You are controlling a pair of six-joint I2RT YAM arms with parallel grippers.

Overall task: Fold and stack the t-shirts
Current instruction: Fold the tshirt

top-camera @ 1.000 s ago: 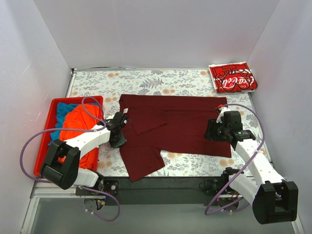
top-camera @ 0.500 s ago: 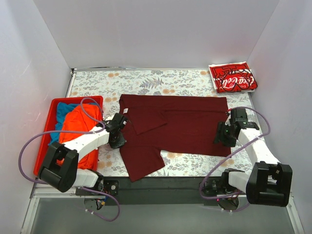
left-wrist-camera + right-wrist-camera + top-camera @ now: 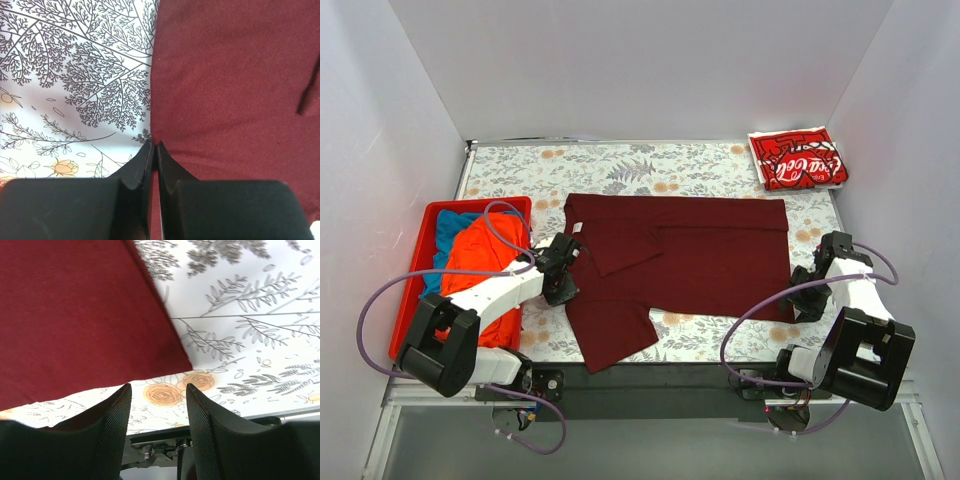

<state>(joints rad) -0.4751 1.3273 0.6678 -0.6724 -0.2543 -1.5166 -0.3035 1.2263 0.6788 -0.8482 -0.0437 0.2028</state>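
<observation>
The maroon t-shirt [image 3: 690, 255] is seen spread flat across the middle of the floral table [image 3: 620, 170], with its sleeve end to the left and one sleeve folded in over the body. The left gripper [image 3: 154, 145] is found at the left edge of this shirt, its fingers [image 3: 137, 170] pressed together and clamped on the hem of the cloth. The right gripper [image 3: 158, 387] is held just off the shirt's near right corner, over bare table, with its jaws parted and nothing between them. A red Coca-Cola t-shirt [image 3: 797, 158] is laid folded beyond the maroon shirt's far right corner, well apart from it. To the left of the maroon shirt a red bin [image 3: 408, 290] is placed, and in it an orange t-shirt [image 3: 480, 260] is heaped over a blue t-shirt [image 3: 448, 228]
</observation>
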